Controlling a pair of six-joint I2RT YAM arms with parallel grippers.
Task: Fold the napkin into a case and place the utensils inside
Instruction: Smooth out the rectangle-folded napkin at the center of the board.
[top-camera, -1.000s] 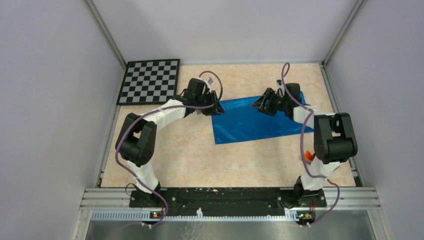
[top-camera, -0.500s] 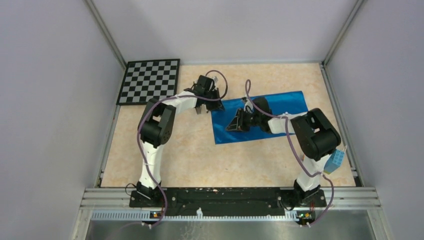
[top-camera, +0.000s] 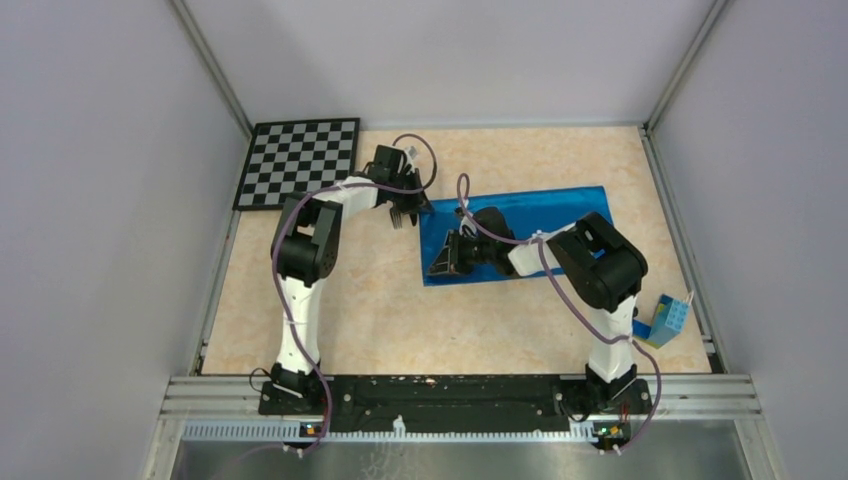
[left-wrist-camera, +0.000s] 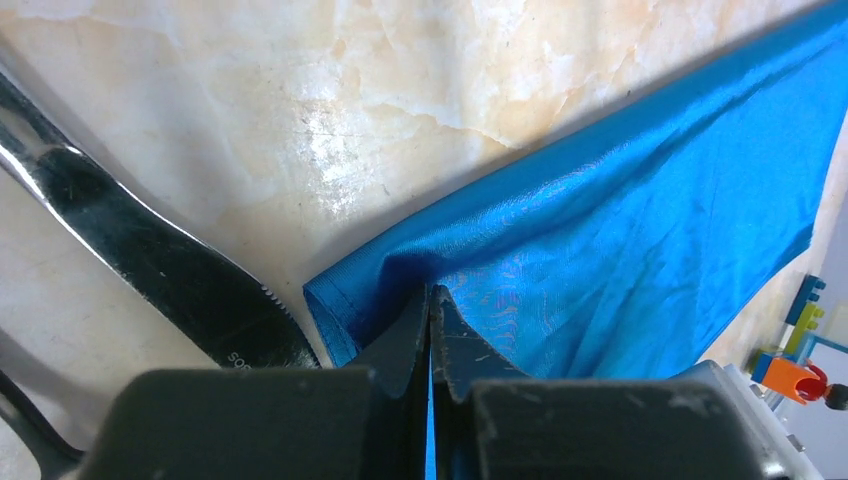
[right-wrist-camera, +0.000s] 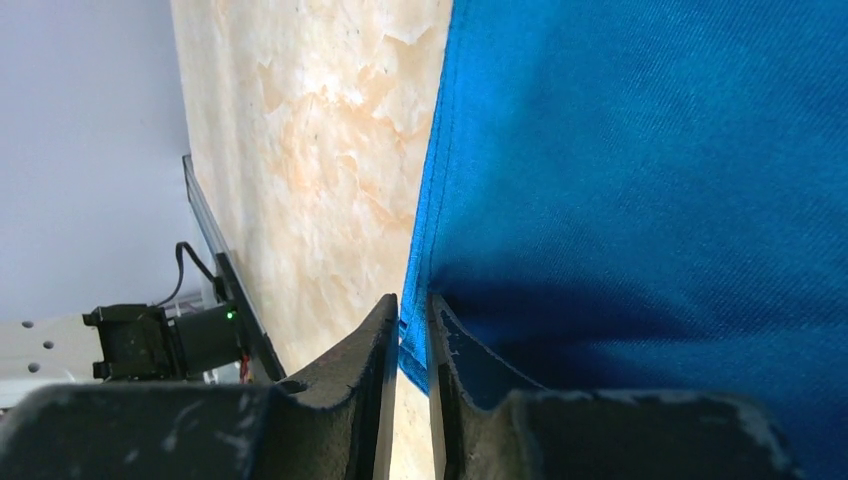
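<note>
left gripper (left-wrist-camera: 430, 298) pinches napkin (left-wrist-camera: 620, 220) corner | right gripper (right-wrist-camera: 412, 308) clamps its edge | knife (left-wrist-camera: 150, 248) alongside (seen from left wrist)

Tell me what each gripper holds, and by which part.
Both hold the napkin: the left gripper pinches a corner beside the knife, and the right gripper pinches its hemmed edge.
</note>
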